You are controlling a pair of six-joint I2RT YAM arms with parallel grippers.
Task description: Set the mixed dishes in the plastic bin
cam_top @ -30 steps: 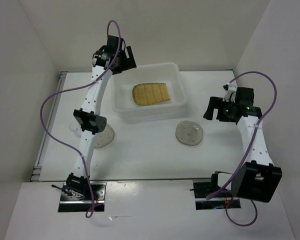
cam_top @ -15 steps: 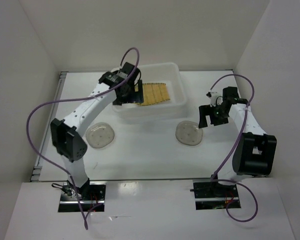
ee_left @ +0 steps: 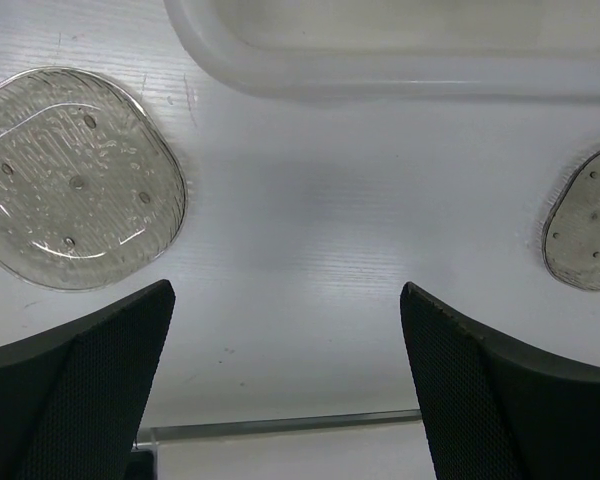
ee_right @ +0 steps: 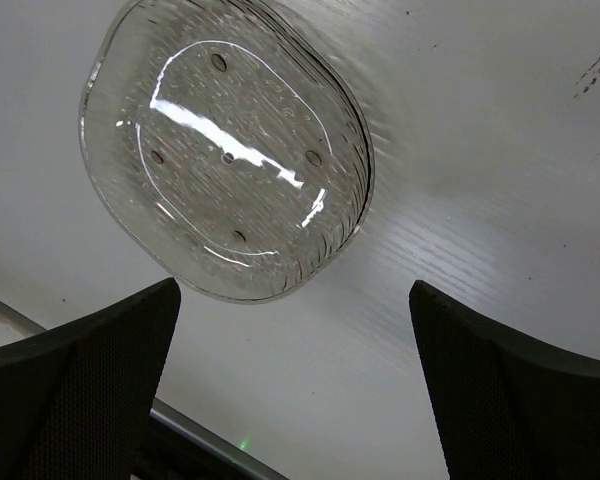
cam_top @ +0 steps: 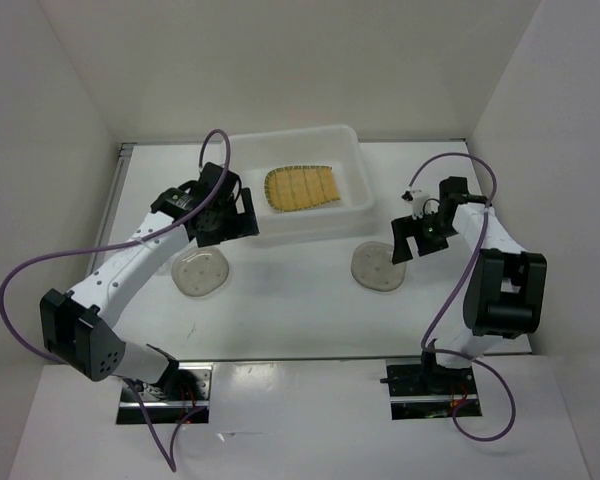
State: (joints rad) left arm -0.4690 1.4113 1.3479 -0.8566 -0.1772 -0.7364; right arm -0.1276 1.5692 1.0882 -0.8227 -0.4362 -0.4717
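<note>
The white plastic bin stands at the back middle, with the tan grid plate lying flat inside it. One translucent plate lies on the table front left of the bin, the other front right. My left gripper is open and empty, between the bin's left front corner and the left plate; the left wrist view also shows the bin wall. My right gripper is open and empty, just right of the right plate. The glass cup is partly in view, just left of the left plate.
White walls close in the table on the left, back and right. The left arm's upper link crosses the table's left side. Purple cables loop off both arms. A metal strip runs along the table's left edge.
My left arm has swung from over the bin to above the table in front of its left corner. My right gripper has moved left and lower, close to the right plate.
</note>
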